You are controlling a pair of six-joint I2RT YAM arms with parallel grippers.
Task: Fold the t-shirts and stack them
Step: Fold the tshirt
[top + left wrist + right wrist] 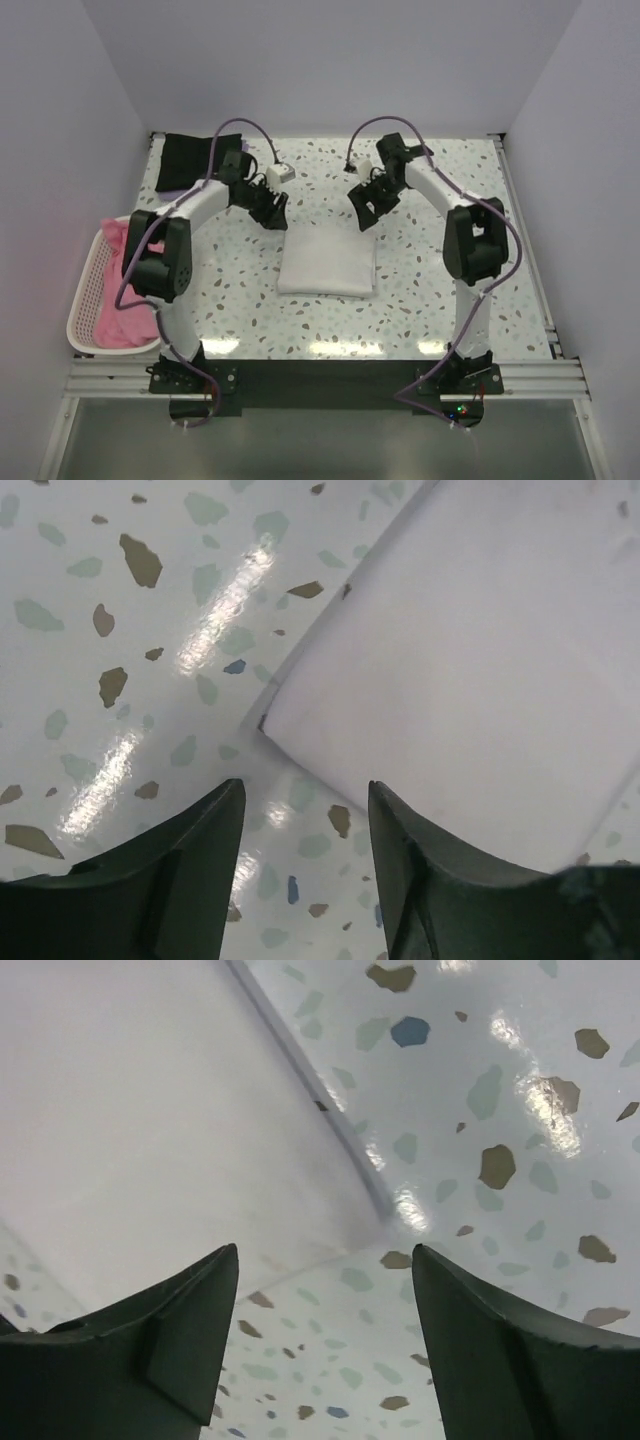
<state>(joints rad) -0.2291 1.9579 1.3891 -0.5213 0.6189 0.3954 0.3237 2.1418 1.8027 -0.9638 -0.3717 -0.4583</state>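
Left claw (305, 792) and right claw (325, 1252) are hovering parted and empty, the folded white shirt (327, 262) lying just ahead of each; any withdrawal should be rising straight, sparing the fold.

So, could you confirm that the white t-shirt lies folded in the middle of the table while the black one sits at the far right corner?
Not quite. The black t-shirt sits at the far left corner of the table, not the far right, as the top external view shows. The white t-shirt does lie folded in the middle.
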